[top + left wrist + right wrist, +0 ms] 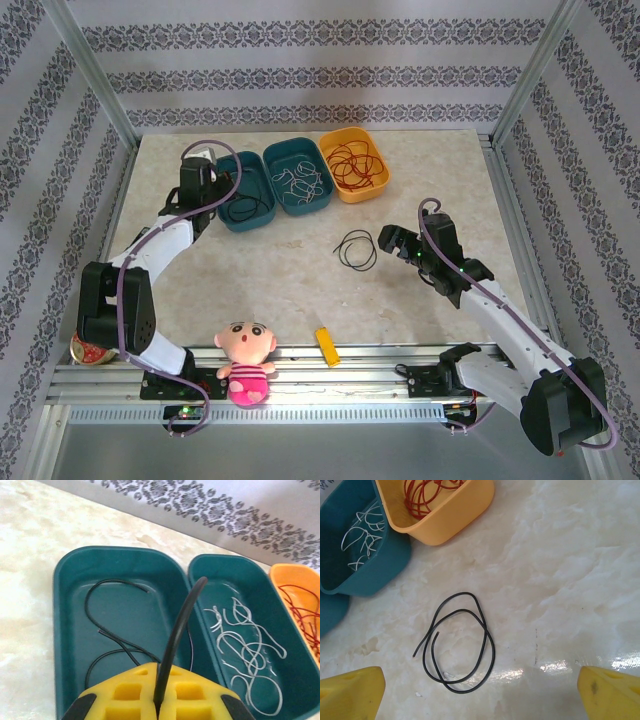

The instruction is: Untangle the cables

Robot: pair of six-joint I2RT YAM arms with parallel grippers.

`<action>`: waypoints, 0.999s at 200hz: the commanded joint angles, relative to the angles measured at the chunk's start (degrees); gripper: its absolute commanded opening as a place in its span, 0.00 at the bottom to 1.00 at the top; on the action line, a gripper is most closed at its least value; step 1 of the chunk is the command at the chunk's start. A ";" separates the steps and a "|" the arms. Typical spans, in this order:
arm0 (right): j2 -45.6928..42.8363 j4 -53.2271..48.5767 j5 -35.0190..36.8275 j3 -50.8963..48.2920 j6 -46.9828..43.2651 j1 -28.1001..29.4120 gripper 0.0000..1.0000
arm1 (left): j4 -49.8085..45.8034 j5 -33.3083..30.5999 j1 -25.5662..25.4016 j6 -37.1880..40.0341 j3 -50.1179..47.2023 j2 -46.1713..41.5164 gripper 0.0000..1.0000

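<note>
Left tool (pixel 159 682) clamps black cable (pixel 177 625) over teal bin (pixel 62 630); right tool (pixel 477 680) wide apart above coiled cable (pixel 485 630)

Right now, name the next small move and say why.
Probably open the left end effector. It is shut on a black cable above the left teal bin, where a black strand already lies, so releasing should drop the cable in.

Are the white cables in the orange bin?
No, the white cables lie in a teal bin; the orange bin holds red cables.
</note>
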 commanded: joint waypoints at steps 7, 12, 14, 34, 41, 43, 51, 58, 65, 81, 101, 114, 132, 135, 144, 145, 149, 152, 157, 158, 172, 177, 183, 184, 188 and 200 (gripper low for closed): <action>-0.57 -1.02 1.79 1.30 0.47 0.29 0.98 | 3.95 -1.59 1.32 -1.41 -1.10 0.32 0.00; -0.57 -1.10 1.82 1.28 0.56 0.25 0.98 | 3.95 -1.60 1.28 -1.36 -1.09 0.49 0.00; -0.64 -1.08 1.82 1.30 0.56 0.27 0.98 | 3.95 -1.57 1.33 -1.34 -1.02 0.64 0.00; -0.65 -1.03 1.93 1.21 0.68 0.31 0.98 | 4.64 -0.33 1.32 -2.02 -0.74 2.24 0.00; -0.67 -1.01 1.91 1.22 0.72 0.26 0.98 | 5.09 0.46 1.26 -2.66 -0.56 3.06 0.00; -0.67 -1.01 1.91 1.17 0.73 0.25 0.98 | 5.27 0.75 1.24 -2.83 -0.56 3.26 0.00; -0.75 -0.94 1.91 1.05 0.85 0.32 0.98 | 6.41 1.85 1.27 -3.54 -0.56 4.22 0.00; -0.77 -0.92 1.86 0.96 0.91 0.31 0.98 | 7.56 2.94 1.28 -4.16 -0.56 5.08 0.00; -0.91 -0.77 1.91 0.80 0.96 0.26 0.98 | 8.65 3.82 1.23 -4.77 -0.56 5.87 0.00; -1.11 -0.93 1.82 0.60 1.01 0.27 0.98 | 11.14 5.40 1.23 -5.87 -0.28 7.73 0.00; -1.62 -1.16 2.02 0.35 1.02 0.31 0.98 | 12.18 6.04 1.24 -6.25 0.31 9.78 0.00; -2.07 -1.30 2.19 0.10 1.14 0.31 0.98 | 12.38 6.12 1.24 -6.06 0.66 10.90 0.00; -2.54 -1.20 2.50 -0.19 1.26 0.29 0.98 | 11.72 6.07 1.24 -5.33 1.32 12.46 0.00; -2.63 -1.22 2.52 -0.27 1.26 0.26 0.98 | 11.35 5.96 1.23 -5.27 1.44 12.68 0.00; -2.63 -1.28 2.61 -0.34 1.35 0.29 0.98 | 10.07 5.60 1.23 -4.79 2.11 13.55 0.00; -2.68 -1.28 2.65 -0.35 1.40 0.31 0.98 | 9.86 5.54 1.23 -4.77 2.14 13.64 0.00; -2.65 -1.22 2.68 -0.37 1.41 0.30 0.98 | 8.93 5.25 1.23 -4.62 2.58 14.02 0.00; -2.63 -1.12 2.62 -0.38 1.36 0.29 0.98 | 8.23 4.99 1.25 -4.54 2.93 14.32 0.00; -2.63 -1.16 2.62 -0.37 1.35 0.26 0.98 | 7.16 4.66 1.23 -4.25 3.40 14.86 0.00; -2.59 -1.17 2.66 -0.37 1.35 0.30 0.98 | 6.92 4.63 1.23 -4.15 3.53 14.96 0.00; -2.41 -1.18 2.61 -0.29 1.44 0.25 0.98 | 4.22 4.08 1.23 -3.41 5.05 16.30 0.00; -2.37 -1.17 2.61 -0.28 1.51 0.29 0.98 | 3.42 4.03 1.24 -3.20 5.62 16.77 0.00; -2.29 -1.13 2.52 -0.28 1.45 0.33 0.98 | 2.39 4.09 1.24 -2.80 6.37 17.28 0.00; -2.29 -1.16 2.48 -0.23 1.40 0.33 0.98 | 2.20 4.12 1.24 -2.72 6.51 17.35 0.00; -2.26 -1.18 2.51 -0.19 1.45 0.30 0.98 | 1.68 4.17 1.23 -2.54 7.01 17.72 0.00; -2.10 -1.11 2.43 -0.19 1.44 0.32 0.98 | 0.17 4.49 1.25 -2.05 8.47 18.50 0.00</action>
